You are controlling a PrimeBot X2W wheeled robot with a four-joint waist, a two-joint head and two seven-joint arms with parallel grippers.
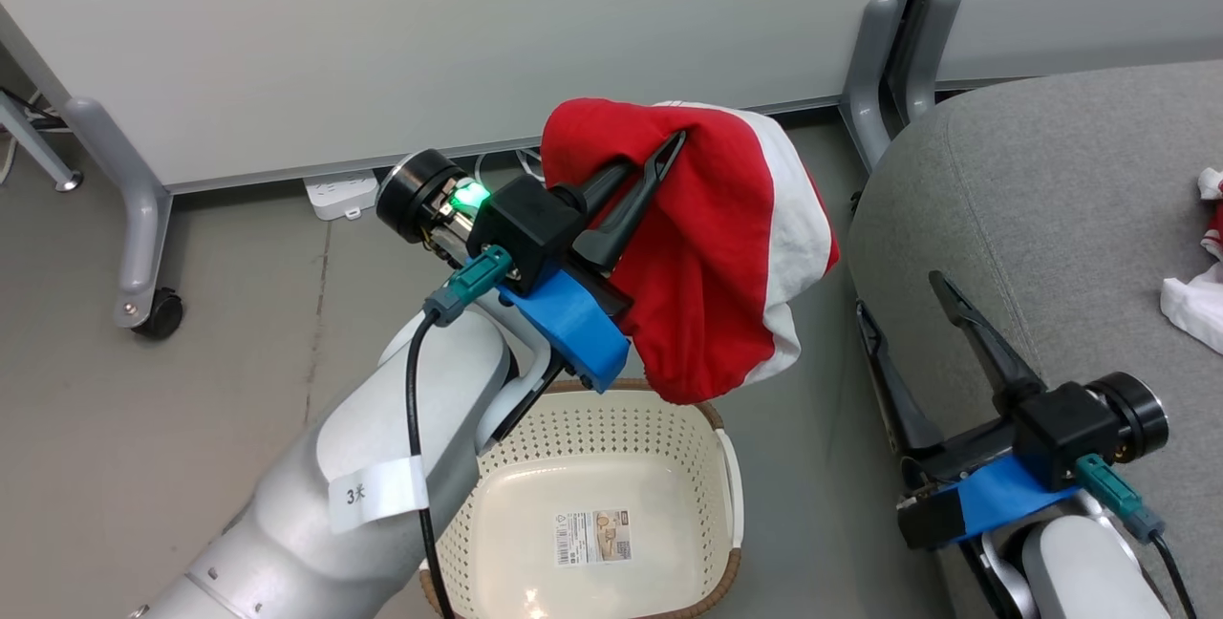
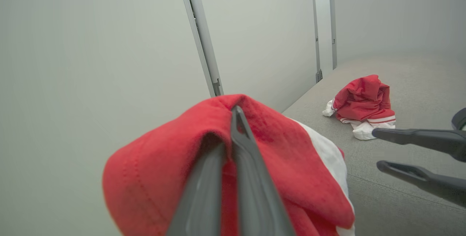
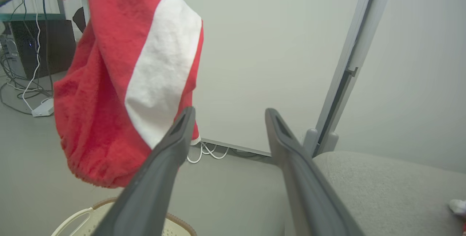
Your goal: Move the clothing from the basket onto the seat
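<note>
My left gripper (image 1: 659, 156) is shut on a red garment with a white stripe (image 1: 726, 246), holding it in the air above the far rim of the basket (image 1: 728, 466). The cream basket shows a bare bottom with a label. In the left wrist view the clothing (image 2: 153, 177) drapes over the tip of the left finger only. My right gripper (image 1: 900, 294) stands open and holds nothing, beside the left edge of the grey seat (image 1: 1051, 218). Another red and white garment (image 2: 364, 101) lies crumpled on the seat (image 2: 418, 83). The right wrist view has the hanging clothing (image 3: 98, 101) at upper left.
White partition panels stand behind, on grey legs (image 1: 874, 74) with a caster (image 1: 158, 313) at the left. A white power strip (image 1: 334, 194) and cables lie on the floor by the panel's foot. Grey floor lies between basket and seat.
</note>
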